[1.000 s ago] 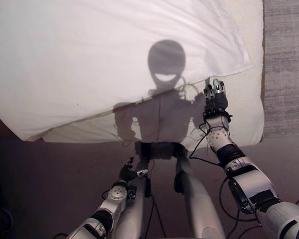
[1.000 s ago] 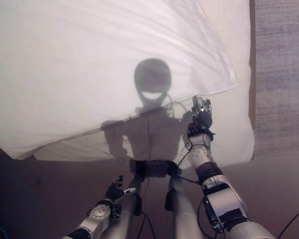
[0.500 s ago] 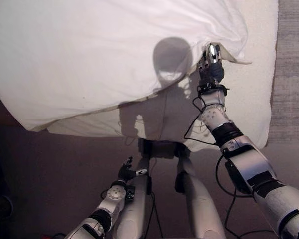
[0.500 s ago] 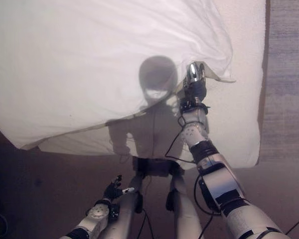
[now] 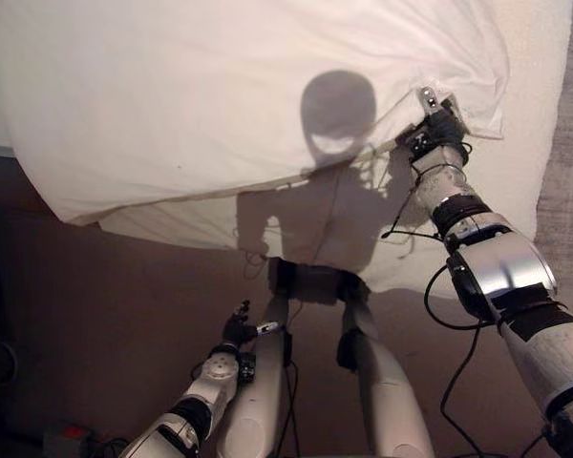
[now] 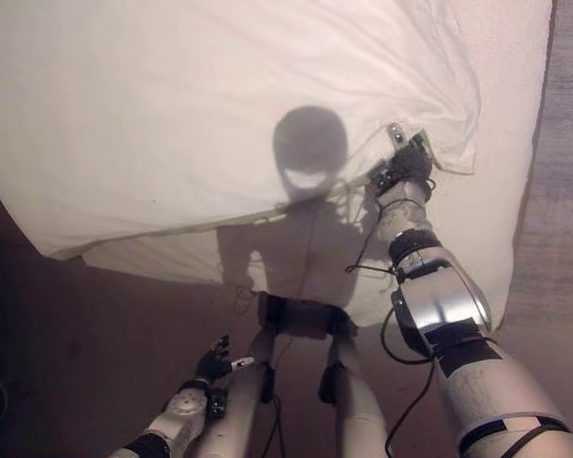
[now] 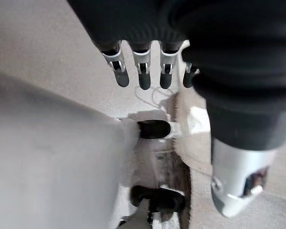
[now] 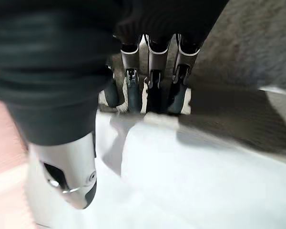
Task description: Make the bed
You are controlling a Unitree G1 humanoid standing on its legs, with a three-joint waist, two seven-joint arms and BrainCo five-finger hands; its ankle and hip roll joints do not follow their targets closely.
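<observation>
Right robot hand (image 5: 437, 122) at white duvet (image 5: 191, 86) corner

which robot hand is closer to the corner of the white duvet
Right. The right robot hand is at the duvet corner on the mattress, fingers open at the cloth. The left robot hand hangs low over the floor, well short of the bed.

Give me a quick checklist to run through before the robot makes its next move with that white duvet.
1. Right hand at the duvet corner: ok.
2. Right fingers curled onto the cloth: not yet, they are open.
3. Grip firm enough to pull: cannot tell.
4. Left hand free, low by the floor: ok.
5. Duvet lying flat and square on the mattress: not ok, its near edge runs slanted.
6. Duvet's far side: cannot tell.
</observation>
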